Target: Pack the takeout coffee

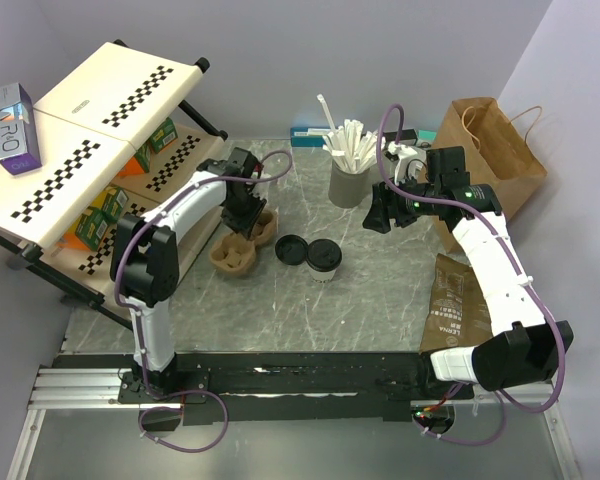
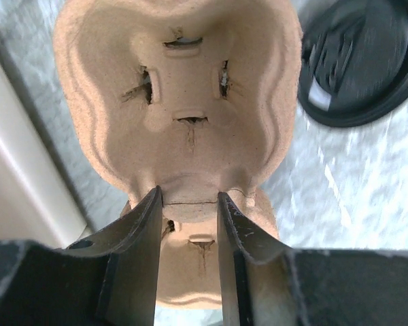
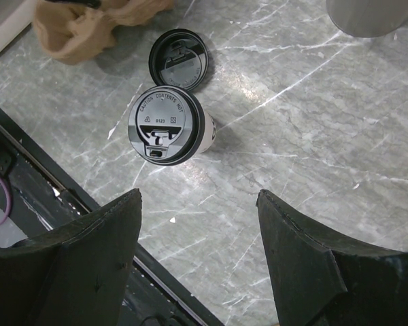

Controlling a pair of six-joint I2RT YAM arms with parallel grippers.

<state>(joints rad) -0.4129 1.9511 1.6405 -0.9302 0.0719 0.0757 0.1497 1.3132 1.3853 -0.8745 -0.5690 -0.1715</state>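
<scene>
Takeout coffee (image 3: 168, 125) is not yet gripped. Left fingers (image 2: 139, 251) are pinched on the cup carrier (image 2: 190, 81) at its middle ridge. Right fingers (image 3: 88, 251) are spread, well apart from the lidded cup, which stands upright on the surface (image 3: 313, 136) beside a spare lid (image 3: 180, 58). Pulp could be torn by the pinch; the cup could be tipped by an off-centre close.

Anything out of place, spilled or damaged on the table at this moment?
One oddity: a spare black lid lies loose on the table right beside the lidded white cup, which stands upright with its own lid on. No spill shows.
</scene>
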